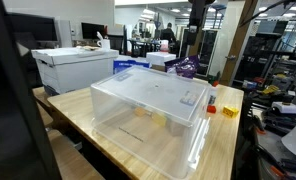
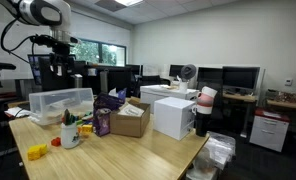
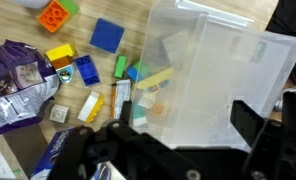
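Clear bin [image 3: 223, 75] sits on the counter [image 3: 138, 15], just below the claw [image 3: 183, 132], whose jaws stand apart and empty. A purple bag [image 3: 18, 85] lies nearby. A blue block [image 3: 106, 35] and an orange block [image 3: 55, 14] lie loose, not yet gathered; others show through the bin's wall.

— The bin [image 3: 223, 85]?
— Clear. The bag [image 3: 16, 90] is shiny purple.
— Blocks?
— An orange block [image 3: 56, 13], a blue block [image 3: 107, 35] and a yellow block [image 3: 60, 53], on a pale wood table [image 3: 138, 14].
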